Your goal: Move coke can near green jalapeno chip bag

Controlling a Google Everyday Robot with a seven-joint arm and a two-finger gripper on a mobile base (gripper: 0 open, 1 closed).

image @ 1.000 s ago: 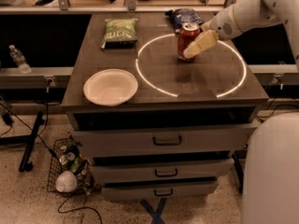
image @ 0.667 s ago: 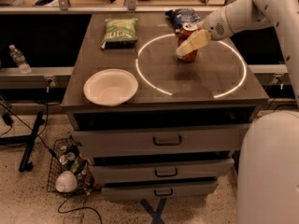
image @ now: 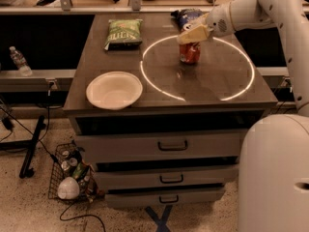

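While the claw (image: 193,34) tops the one coke can (image: 189,53), whether gripping I cannot tell, one green jalapeno chip bag (image: 123,33) lies to its left.

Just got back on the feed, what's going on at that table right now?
The robot's arm reaches in from the right, with its gripper at the top of the small red soda can. The can stands upright on the dark tabletop, inside the lit ring. The flat green chip bag lies at the back left, well apart from the can. A dark blue chip bag lies just behind the can, and a white bowl sits front left.
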